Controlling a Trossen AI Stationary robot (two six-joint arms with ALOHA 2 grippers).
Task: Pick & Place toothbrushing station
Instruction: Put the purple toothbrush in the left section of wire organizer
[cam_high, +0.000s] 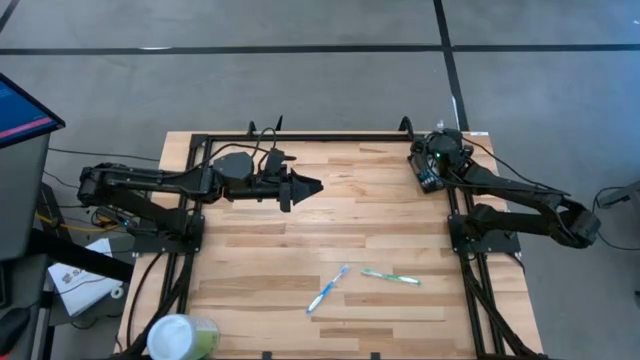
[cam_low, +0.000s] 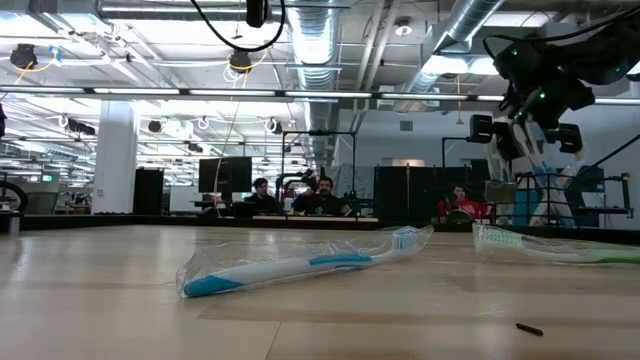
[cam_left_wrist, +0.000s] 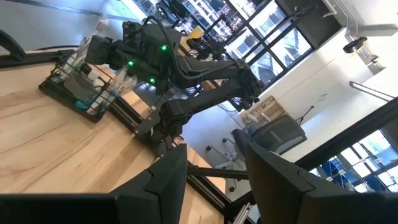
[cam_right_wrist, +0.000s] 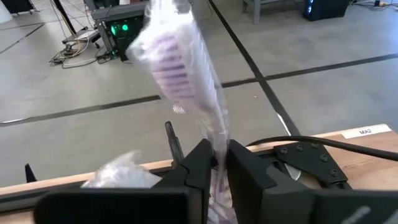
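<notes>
The right arm reaches to the table's one o'clock corner, its right gripper (cam_right_wrist: 217, 163) tilted slightly below level, fingers (cam_right_wrist: 200, 165) nearly together on a wrapped purple brush handle, apparently gripping. The left arm waits at ten o'clock, left gripper (cam_high: 305, 186) level, fingers parted.

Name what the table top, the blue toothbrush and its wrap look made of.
Table top: wood, matte, jointed planks with visible grain. Blue toothbrush: likely plastic, smooth blue-and-white handle. Its wrap: clear film, glossy and crinkled.
</notes>
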